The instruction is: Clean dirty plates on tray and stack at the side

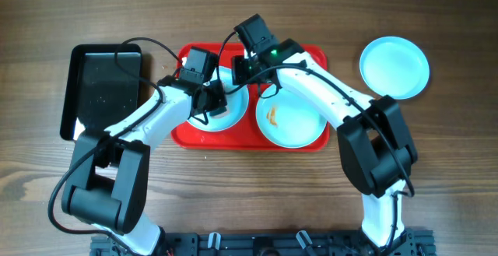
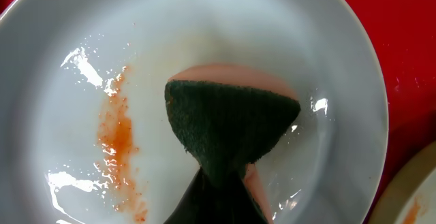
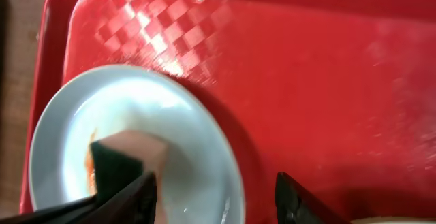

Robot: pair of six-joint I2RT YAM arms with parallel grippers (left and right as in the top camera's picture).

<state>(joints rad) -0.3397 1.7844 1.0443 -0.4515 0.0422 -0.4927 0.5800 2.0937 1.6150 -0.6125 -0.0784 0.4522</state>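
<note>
Sponge (image 2: 228, 132) on smeared plate (image 2: 204, 26) shows in wrist views and, partly hidden, in the overhead view.

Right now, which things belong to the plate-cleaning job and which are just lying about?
Job: red tray, left tray plate, sponge, right tray plate, plate on the table.
Lying about: black tray.

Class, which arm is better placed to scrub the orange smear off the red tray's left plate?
Left: left gripper presses a green-faced pink sponge onto that round pale plate beside the smear; right gripper open, empty.
</note>
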